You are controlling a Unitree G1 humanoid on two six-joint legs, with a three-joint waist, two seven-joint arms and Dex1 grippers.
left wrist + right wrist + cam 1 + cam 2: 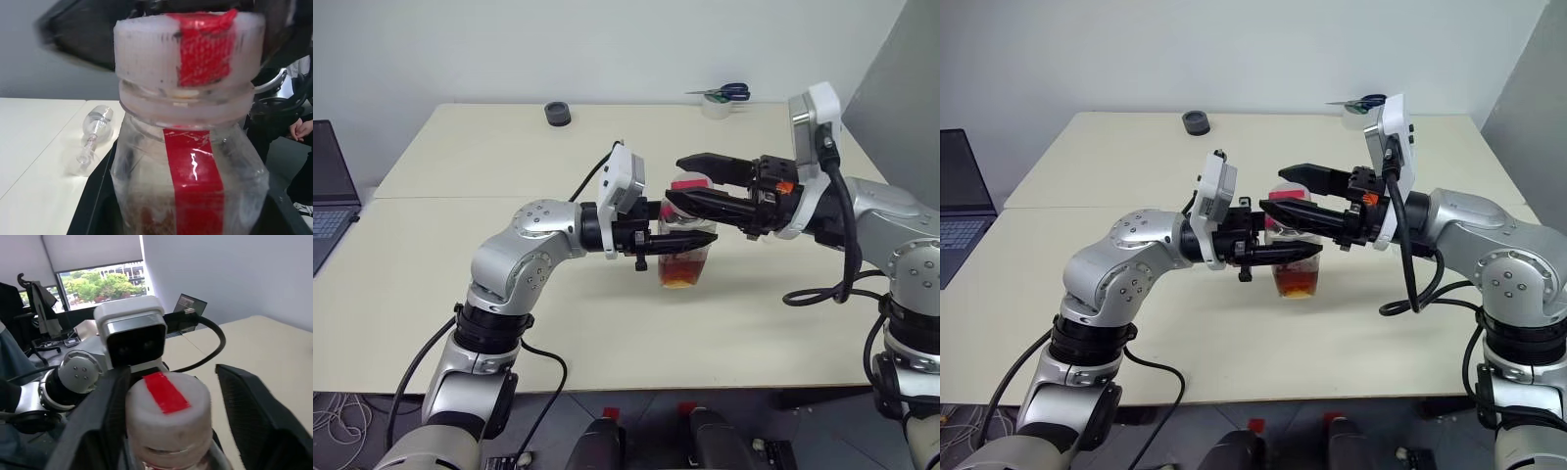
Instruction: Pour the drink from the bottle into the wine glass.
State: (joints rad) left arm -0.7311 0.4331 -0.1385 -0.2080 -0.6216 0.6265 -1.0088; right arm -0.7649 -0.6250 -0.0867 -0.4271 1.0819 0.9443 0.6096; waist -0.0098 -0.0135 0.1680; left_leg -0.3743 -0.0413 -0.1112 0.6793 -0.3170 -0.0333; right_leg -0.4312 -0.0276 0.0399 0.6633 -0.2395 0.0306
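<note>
Bottle (683, 257) between both arms; wine glass (94, 134) apparently lying on the table (489, 157).

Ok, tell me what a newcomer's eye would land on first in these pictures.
First the small clear squarish plastic bottle with amber drink low inside, held above the middle of the cream table in the left gripper, which is shut on its body. Next the right gripper reaching in from the opposite side, black fingers straddling the white cap with the red strip. The wine glass lies on its side on the table.

The table (489, 294) was pale cream. A dark round object (557, 114), tape roll (716, 106) and blue-handled scissors (729, 92) lay along its far edge.
</note>
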